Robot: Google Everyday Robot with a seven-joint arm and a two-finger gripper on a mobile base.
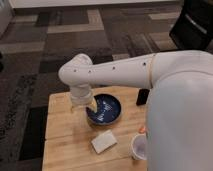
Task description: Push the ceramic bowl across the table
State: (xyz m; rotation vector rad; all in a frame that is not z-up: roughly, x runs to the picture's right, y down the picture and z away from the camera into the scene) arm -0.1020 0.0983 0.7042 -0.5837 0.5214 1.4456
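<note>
Gripper (pixel 93 105) well above the left rim of the glossy dark-blue ceramic bowl (pixel 106 111), partly open under the white arm (pixel 115 73).
The bowl sits mid-way on the light wooden plank table (pixel 62 137), with bare wood to its left.

Nothing readable is showing anywhere: no text, label, brand, number or sign is appearing on the ceramic bowl (pixel 106 111), the worktop (pixel 65 137) or the white arm (pixel 115 72). The end effector (pixel 92 105) is hanging well above the bowl's rim.
</note>
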